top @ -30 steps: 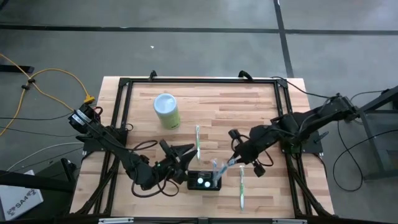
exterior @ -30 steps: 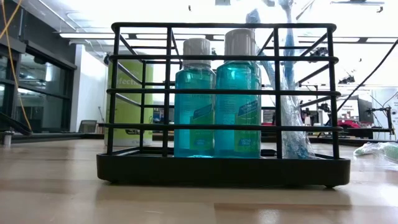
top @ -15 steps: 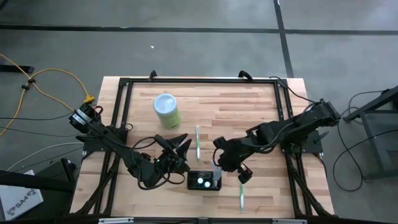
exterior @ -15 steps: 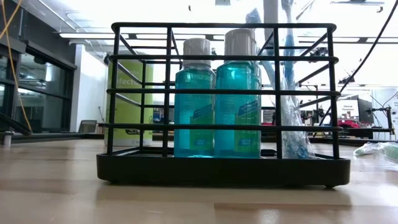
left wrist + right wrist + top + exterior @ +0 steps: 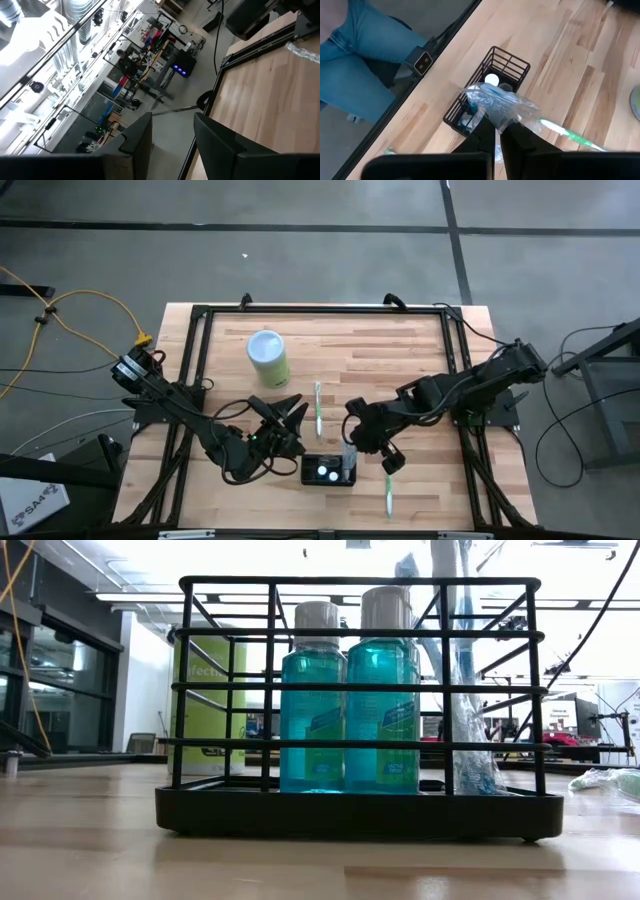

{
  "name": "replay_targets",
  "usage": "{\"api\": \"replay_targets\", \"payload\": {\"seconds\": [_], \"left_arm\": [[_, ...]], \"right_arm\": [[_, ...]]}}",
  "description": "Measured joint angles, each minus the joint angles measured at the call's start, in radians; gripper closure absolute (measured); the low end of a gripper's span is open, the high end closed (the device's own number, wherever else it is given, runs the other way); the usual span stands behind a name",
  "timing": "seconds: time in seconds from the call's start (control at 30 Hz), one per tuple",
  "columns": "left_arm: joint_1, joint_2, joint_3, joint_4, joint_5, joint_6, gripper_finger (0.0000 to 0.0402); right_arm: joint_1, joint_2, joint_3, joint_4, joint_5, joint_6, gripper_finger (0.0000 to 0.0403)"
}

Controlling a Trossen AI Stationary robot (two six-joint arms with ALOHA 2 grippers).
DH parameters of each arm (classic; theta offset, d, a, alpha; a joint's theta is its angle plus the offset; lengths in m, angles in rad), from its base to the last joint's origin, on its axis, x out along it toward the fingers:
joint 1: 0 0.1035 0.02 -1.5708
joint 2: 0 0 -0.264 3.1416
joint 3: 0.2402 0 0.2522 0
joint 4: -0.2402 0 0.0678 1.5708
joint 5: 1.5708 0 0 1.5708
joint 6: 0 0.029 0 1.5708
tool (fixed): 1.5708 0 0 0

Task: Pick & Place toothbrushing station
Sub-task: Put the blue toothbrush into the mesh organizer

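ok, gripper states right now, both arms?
Left gripper: open, holding nothing.
Right gripper: shut on a plastic-wrapped toothbrush, above the toothbrushing station.

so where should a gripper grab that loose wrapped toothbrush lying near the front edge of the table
Take the clear-wrapped green toothbrush across its narrow handle near the middle, coming straight down from above. It lies flat on the wooden table, pointing front to back, so the fingers would close from its two long sides.

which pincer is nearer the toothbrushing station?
Right. The right pincer hangs directly over the toothbrushing station, holding a wrapped toothbrush above it. The left pincer sits open, off to the station's left.
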Motion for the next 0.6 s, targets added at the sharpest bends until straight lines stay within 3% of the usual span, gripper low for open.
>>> {"api": "replay_targets", "payload": {"seconds": [0.6], "left_arm": [[-0.001, 0.0, 0.0, 0.0, -0.027, -0.004, 0.0263]], "right_arm": [[0.008, 0.061, -0.033, 0.025, 0.011, 0.033, 0.0399]]}}
